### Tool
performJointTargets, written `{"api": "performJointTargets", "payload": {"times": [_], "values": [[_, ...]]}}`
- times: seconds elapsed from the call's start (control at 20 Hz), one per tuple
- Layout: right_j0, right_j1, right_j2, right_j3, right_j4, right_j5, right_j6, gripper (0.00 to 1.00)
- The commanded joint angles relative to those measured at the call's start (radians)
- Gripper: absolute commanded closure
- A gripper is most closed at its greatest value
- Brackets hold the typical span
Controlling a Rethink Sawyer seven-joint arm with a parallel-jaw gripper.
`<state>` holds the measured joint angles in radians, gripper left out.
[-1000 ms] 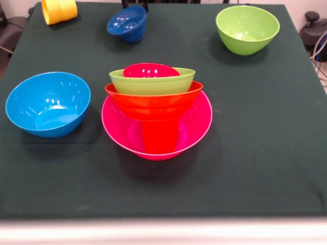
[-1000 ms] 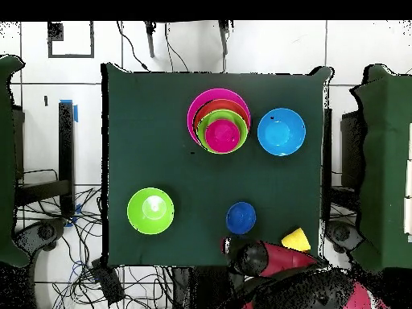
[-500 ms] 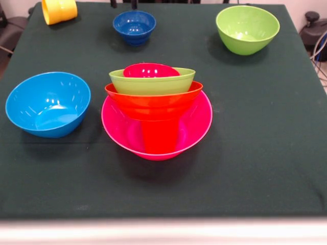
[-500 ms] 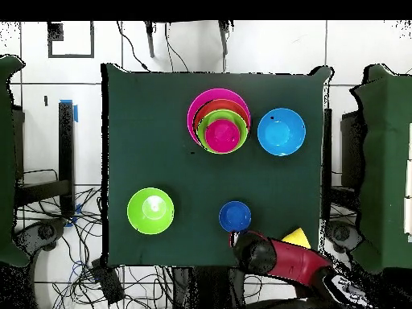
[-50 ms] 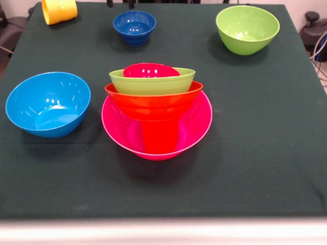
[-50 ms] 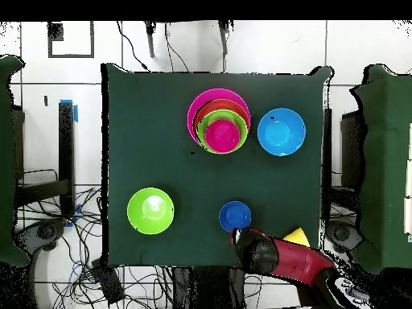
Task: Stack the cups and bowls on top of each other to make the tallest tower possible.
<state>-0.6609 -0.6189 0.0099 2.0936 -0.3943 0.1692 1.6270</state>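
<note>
Ahead, in the front view, the tower (image 5: pixel 156 109) stood near the middle of the table (image 5: pixel 265 153): a wide pink bowl (image 5: pixel 196 130) at the bottom with a red cup (image 5: pixel 159 137) upright inside it, then an orange bowl (image 5: pixel 153 102), a green bowl (image 5: pixel 152 81), and a small red bowl (image 5: pixel 150 70) nested on top. A light blue bowl (image 5: pixel 48 103) sat just beside the tower. Farther back were a dark blue bowl (image 5: pixel 134 26), a second green bowl (image 5: pixel 247 28) and a yellow cup (image 5: pixel 59 10) lying on its side at a corner. Only the fingertips of my gripper showed in this view, at the top edge.

From overhead, my gripper (image 6: pixel 238 236) hung just beside the dark blue bowl (image 6: pixel 235 216), at the table edge nearest my base. It was spread wide. The yellow cup (image 6: pixel 296 236) lay close to my arm. The tower (image 6: pixel 219 120) was well apart, across the table.

I judged that I was between picks, with four pieces left loose. The next move called for taking a loose bowl, likely the dark blue one, and seating it squarely on the tower's top.

A dark green cloth covered the table. Pale floor tiles and loose cables (image 6: pixel 88 265) surrounded it.
</note>
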Motion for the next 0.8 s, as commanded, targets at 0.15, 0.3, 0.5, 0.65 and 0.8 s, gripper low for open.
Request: {"api": "performJointTargets", "payload": {"times": [0.15, 0.3, 0.5, 0.65, 0.8], "values": [[-0.017, -0.077, 0.156, 0.04, 0.107, 0.165, 0.101, 0.0], [-0.039, -0.063, 0.184, 0.043, 0.126, 0.149, 0.103, 0.0], [-0.053, -0.064, 0.198, 0.046, 0.141, 0.151, 0.098, 0.0], [-0.08, -0.057, 0.217, 0.052, 0.145, 0.13, 0.096, 0.0], [-0.112, -0.042, 0.243, 0.064, 0.137, 0.082, 0.095, 0.0]]}}
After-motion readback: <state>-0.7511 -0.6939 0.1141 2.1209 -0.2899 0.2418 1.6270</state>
